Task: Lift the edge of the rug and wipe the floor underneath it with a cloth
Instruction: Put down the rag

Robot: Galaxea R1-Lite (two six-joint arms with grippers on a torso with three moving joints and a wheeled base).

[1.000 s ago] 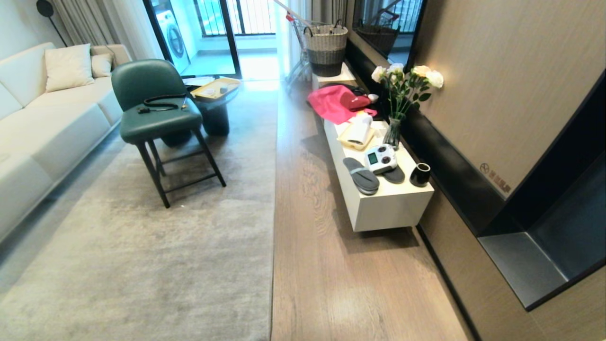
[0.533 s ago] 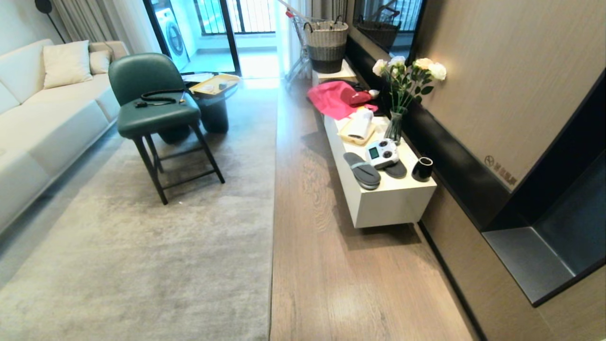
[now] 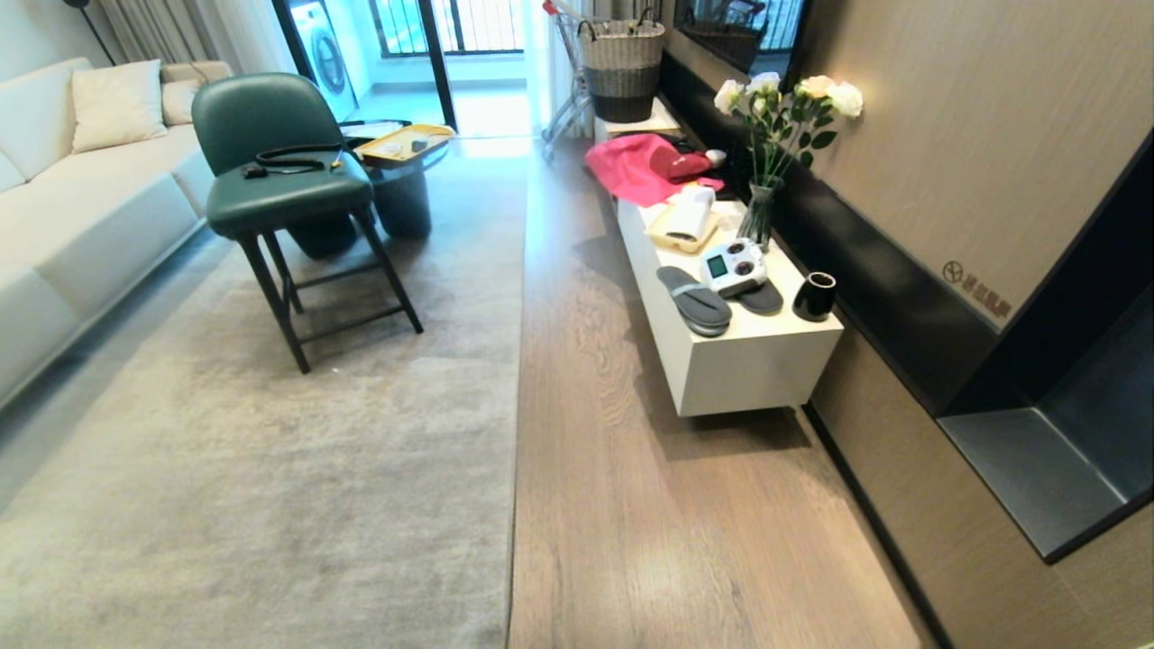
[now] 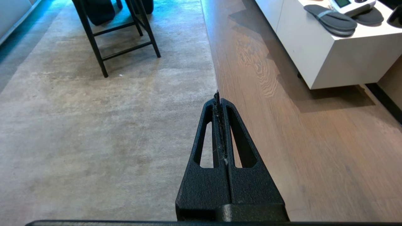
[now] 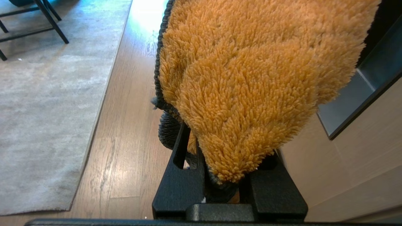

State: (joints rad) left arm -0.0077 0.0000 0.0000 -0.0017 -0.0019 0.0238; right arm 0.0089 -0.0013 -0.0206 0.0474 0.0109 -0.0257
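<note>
Whole scene slid up as the camera dipped, right end effector (image 5: pixel 220 175) clamping the orange cloth (image 5: pixel 251 78) above floor (image 5: pixel 125 141), rug edge (image 5: pixel 94 131) beside, left end effector (image 4: pixel 219 103) pinched closed, empty.

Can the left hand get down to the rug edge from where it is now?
Probably yes. In the left wrist view the left hand, shut and empty, points along the rug edge with nothing between them; the chair legs stand well back on the rug. It hangs above, not touching.

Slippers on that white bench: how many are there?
2. One slipper lies near the white bench's front edge; the other slipper sits partly under the white controller.
</note>
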